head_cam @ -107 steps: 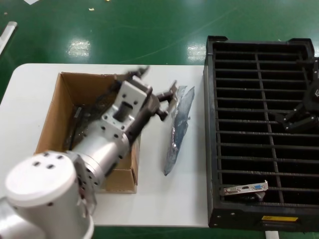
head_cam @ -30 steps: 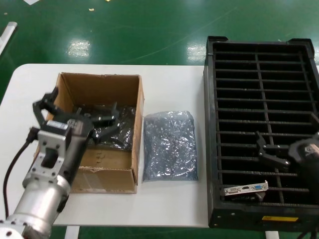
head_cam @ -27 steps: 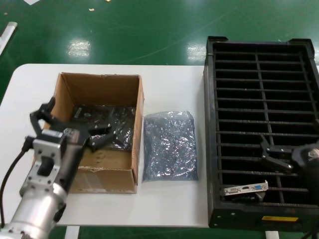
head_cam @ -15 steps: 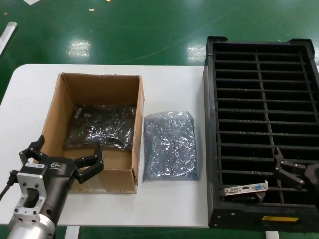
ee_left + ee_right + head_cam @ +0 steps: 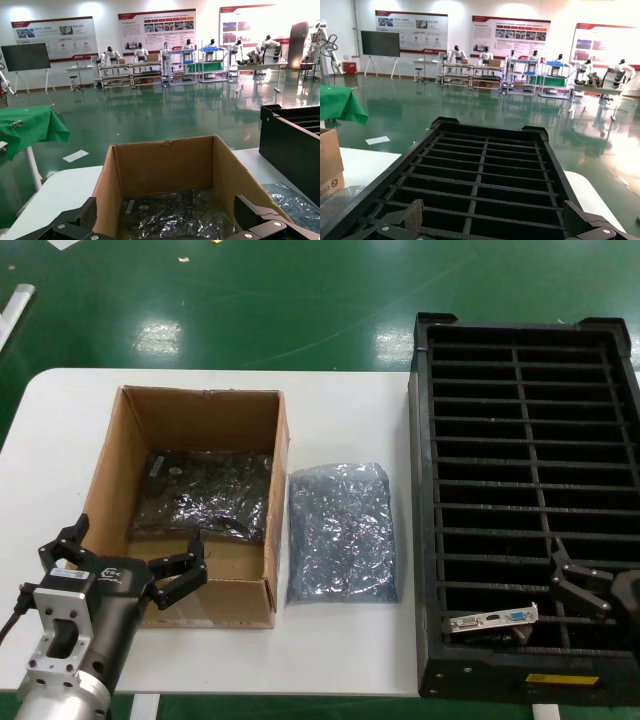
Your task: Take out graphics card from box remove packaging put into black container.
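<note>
A white rounded desk (image 5: 340,400) carried everything; on its right side lay the large black plastic container (image 5: 520,350), a rectangular tray split by thin dividers into narrow slots, with a yellow label on its near rim; on the left side stood the brown corrugated cardboard box (image 5: 120,450), open at the top, with crinkled dark shiny plastic-wrapped contents (image 5: 205,495) lying on its floor; flat on the desk between box and container, just beside the box's right wall, lay the crinkled translucent grey-blue plastic packaging (image 5: 340,530); the left tool (image 5: 125,565) hung at the box's near left corner with its black fingers spread wide and gripping nothing; the right tool (image 5: 590,592) hovered over the container's near right slots, likewise open and empty; the graphics card (image 5: 492,620), a thin dark board with a silver end bracket bearing a white and a blue port, stood in a near slot of the container.
</note>
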Controlling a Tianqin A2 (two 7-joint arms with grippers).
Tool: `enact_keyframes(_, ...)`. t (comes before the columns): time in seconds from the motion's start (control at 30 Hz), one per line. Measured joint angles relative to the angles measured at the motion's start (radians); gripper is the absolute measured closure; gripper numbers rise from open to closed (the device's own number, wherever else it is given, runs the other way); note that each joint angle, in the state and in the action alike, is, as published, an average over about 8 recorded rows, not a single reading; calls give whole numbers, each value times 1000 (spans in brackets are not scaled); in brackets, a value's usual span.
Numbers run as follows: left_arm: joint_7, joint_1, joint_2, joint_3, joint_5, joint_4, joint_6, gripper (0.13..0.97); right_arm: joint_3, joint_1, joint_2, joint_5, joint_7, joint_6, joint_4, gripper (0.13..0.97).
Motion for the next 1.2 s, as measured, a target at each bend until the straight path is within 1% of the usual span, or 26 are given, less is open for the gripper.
enact_keyframes(1.2,0,0,0,0,0,0,0,132,0,0,0,0,0,0,0,129)
